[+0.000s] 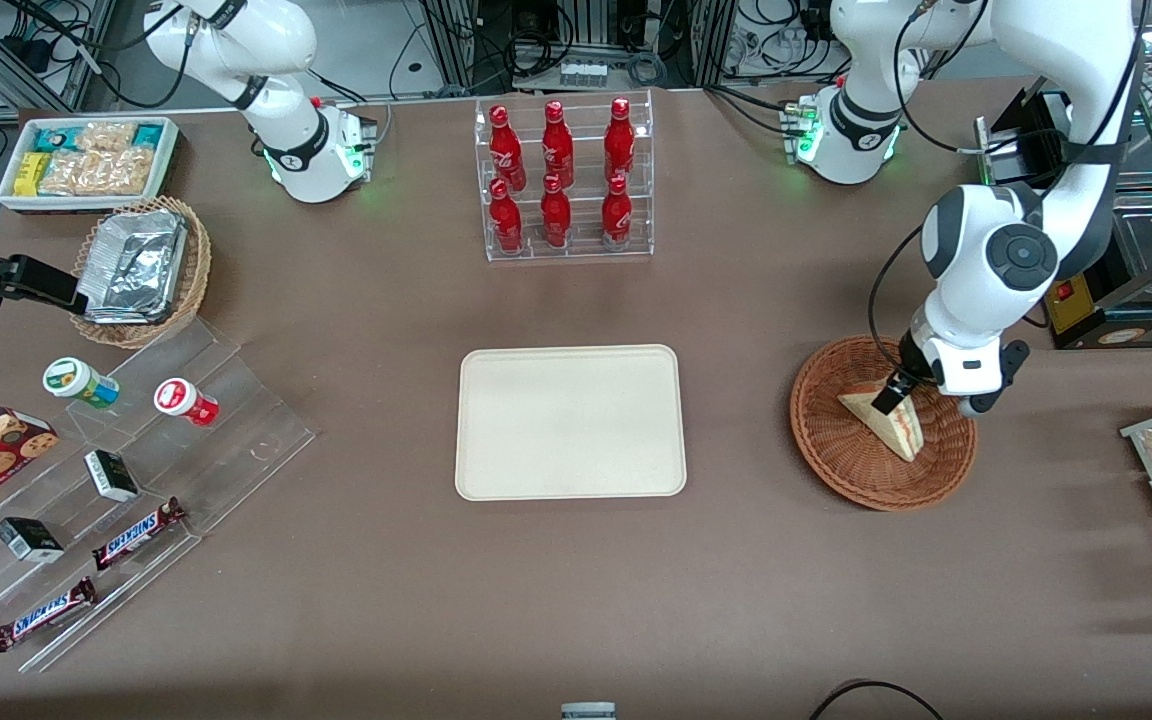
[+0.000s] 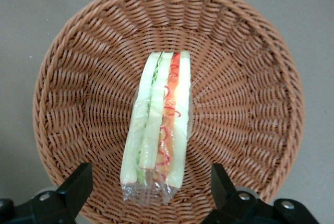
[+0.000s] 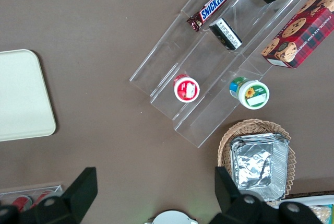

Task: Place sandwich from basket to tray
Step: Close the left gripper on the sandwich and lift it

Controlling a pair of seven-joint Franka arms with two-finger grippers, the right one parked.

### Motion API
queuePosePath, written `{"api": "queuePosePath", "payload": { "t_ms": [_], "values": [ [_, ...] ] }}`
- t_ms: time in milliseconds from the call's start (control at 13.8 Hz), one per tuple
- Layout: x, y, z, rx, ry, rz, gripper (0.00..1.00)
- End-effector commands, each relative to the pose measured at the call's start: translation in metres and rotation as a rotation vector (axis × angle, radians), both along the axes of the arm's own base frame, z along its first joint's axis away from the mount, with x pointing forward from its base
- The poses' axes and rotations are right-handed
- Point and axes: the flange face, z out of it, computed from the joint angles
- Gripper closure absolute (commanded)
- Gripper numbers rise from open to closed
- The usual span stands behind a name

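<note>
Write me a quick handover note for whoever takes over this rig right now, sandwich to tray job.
Gripper: open, above the basket, not yet down at the sandwich, not closed on it.
Sandwich: wrapped, resting on its edge in the middle of the basket, toward the working arm's end of the table.
Tray: mid-table, nothing on it.
Under way: the approach to the sandwich.
Left: close on the sandwich, lift, carry to the tray, set down, release.
</note>
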Motion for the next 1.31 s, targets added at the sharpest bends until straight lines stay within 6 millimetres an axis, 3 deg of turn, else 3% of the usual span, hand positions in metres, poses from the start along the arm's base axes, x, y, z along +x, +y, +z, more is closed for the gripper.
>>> {"api": "queuePosePath", "payload": {
  "t_ms": [0,145,218,290,435,508,1016,1234],
  "values": [
    [-0.007,0.002,-0.016,-0.005,-0.023,0.013,0.0],
    [-0.008,0.002,-0.021,-0.005,-0.016,0.013,0.01],
    [-0.008,0.002,-0.024,-0.004,-0.01,0.013,0.07],
    [-0.007,0.004,-0.027,-0.004,-0.006,0.018,0.22],
    [-0.005,0.006,-0.028,-0.004,-0.006,0.025,0.81],
    [-0.005,0.006,-0.028,-0.004,-0.006,0.025,1.0],
    [-0.002,-0.002,-0.014,0.001,-0.025,-0.003,1.0],
    [-0.002,-0.017,0.027,0.025,-0.008,-0.088,1.0]
  ]
}}
